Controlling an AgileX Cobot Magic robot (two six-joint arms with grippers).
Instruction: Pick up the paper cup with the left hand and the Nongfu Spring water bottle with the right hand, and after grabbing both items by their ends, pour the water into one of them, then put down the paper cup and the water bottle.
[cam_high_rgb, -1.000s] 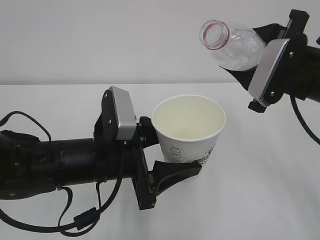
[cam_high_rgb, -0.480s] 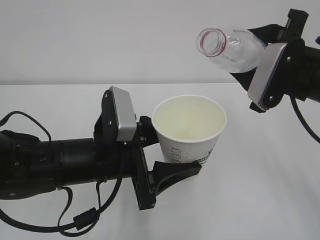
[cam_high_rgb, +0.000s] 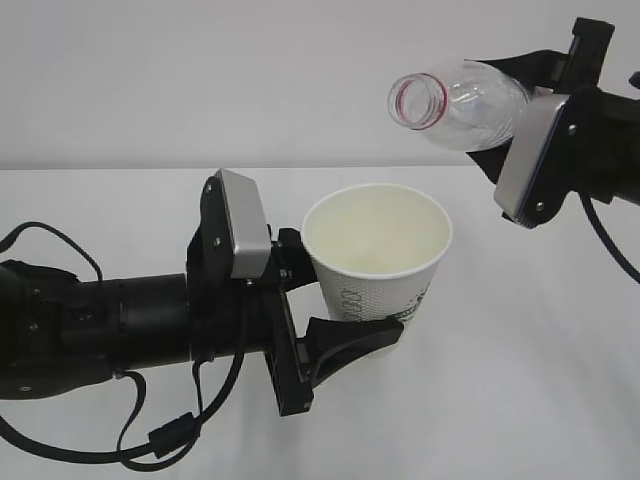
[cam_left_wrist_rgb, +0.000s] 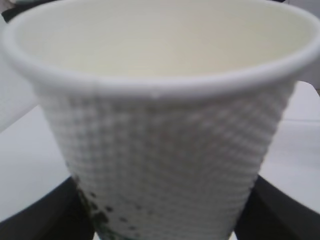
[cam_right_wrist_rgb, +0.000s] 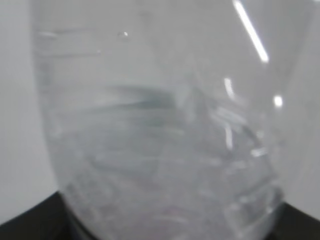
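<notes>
The left hand (cam_high_rgb: 345, 300) has its jaws spread about as wide as the paper cup (cam_high_rgb: 378, 262) and clamps the cup between them, one black finger (cam_high_rgb: 355, 338) pressed along the lower side of the cup wall and the other behind it near the rim. That arm lies nearly level, reaching in from nine o'clock in the exterior view, its silver-grey plate (cam_high_rgb: 243, 236) turned upward. The cup stands upright, mouth open to the top, its cream inside bare as far as can be seen. The right hand (cam_high_rgb: 520, 110) pinches the body of the Nongfu Spring water bottle (cam_high_rgb: 455, 98), its jaws parted to the bottle's width. This arm comes in from three o'clock, held high. The bottle is tipped almost level, its red-ringed capless mouth (cam_high_rgb: 416, 101) pointing toward nine o'clock, above the cup at roughly one o'clock from the rim, not touching it.
</notes>
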